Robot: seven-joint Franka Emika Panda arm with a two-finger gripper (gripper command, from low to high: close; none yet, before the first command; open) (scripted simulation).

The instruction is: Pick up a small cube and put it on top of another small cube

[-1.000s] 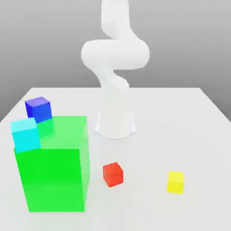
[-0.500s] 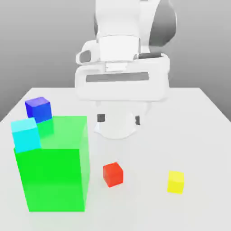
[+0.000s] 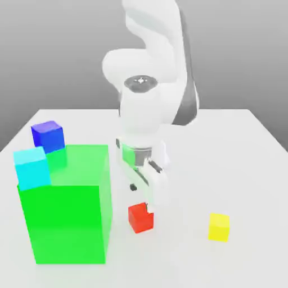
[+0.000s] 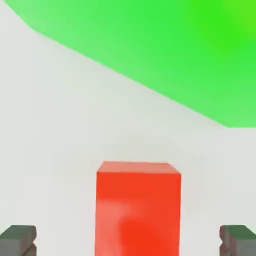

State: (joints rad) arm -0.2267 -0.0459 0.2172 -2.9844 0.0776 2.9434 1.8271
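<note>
Item: tool point(image 3: 147, 207) of the white arm point(image 3: 147, 112), pointing down at the counter point(image 3: 247, 169). Its fingers point(image 4: 19, 239) stand wide apart, holding nothing. In the hand view both dark fingertips flank the red cube, one on each side, each well clear of its faces.

Item: small red cube point(image 3: 140, 217). Sits on the counter directly under the tool, between the spread fingers, not gripped. In the exterior view the lower end of the tool overlaps the cube's upper back edge; whether it touches there cannot be told. In the hand view the cube point(image 4: 137, 207) is centred between the fingertips.

Item: small yellow cube point(image 3: 219, 227). On the counter, well apart from the tool, off toward the exterior view's right, at much the same depth as the red cube.

Item: large green block point(image 3: 67, 205). Translucent, stands on the counter just beside the tool, on the exterior view's left of it; a narrow gap of counter separates it from the red cube. In the hand view its green face point(image 4: 165, 50) lies beyond the red cube.

Item: cyan cube point(image 3: 31, 167). At the green block's upper near-left corner in the exterior view, on the side away from the tool.

Item: blue cube point(image 3: 48, 135). Behind the cyan cube, farther from the exterior camera.
</note>
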